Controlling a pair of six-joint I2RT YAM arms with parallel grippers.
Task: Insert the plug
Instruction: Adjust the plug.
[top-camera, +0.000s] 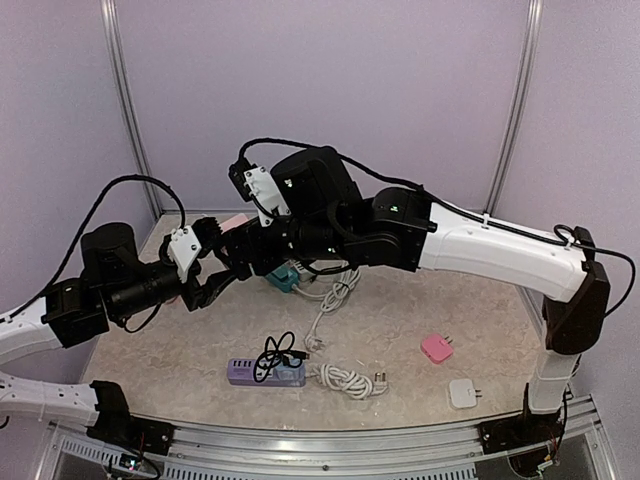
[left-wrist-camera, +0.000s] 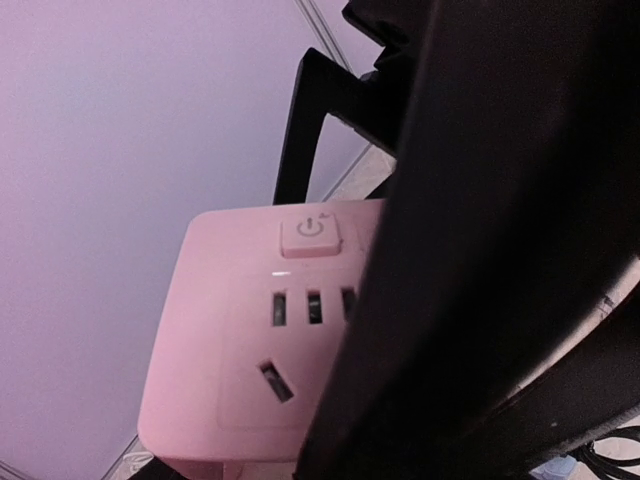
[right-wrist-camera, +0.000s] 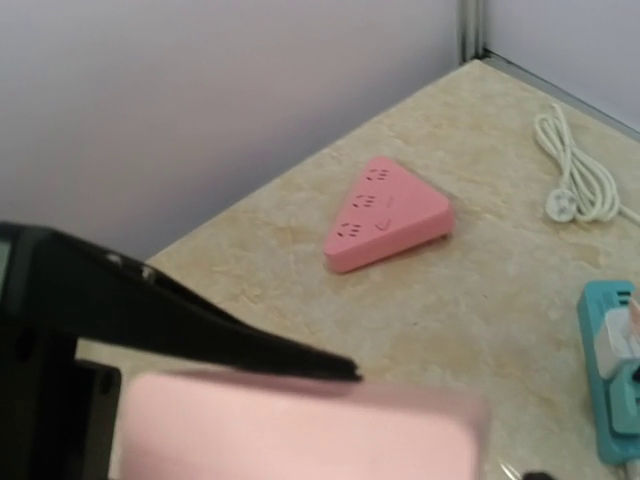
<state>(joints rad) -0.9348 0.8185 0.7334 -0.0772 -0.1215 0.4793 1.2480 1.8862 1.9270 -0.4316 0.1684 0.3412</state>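
Pink square plastic plug adapter (left-wrist-camera: 250, 340), with a power button and socket slots on its face, hung above the beige stone-patterned table (top-camera: 400, 320), pinched by the left gripper (top-camera: 212, 272). One black finger (right-wrist-camera: 200, 335) of the right gripper (top-camera: 246, 252) lay along its edge; whether those jaws were spread or closed could not be told. Behind, a pink triangular power strip (right-wrist-camera: 385, 215) lay flat on the table.
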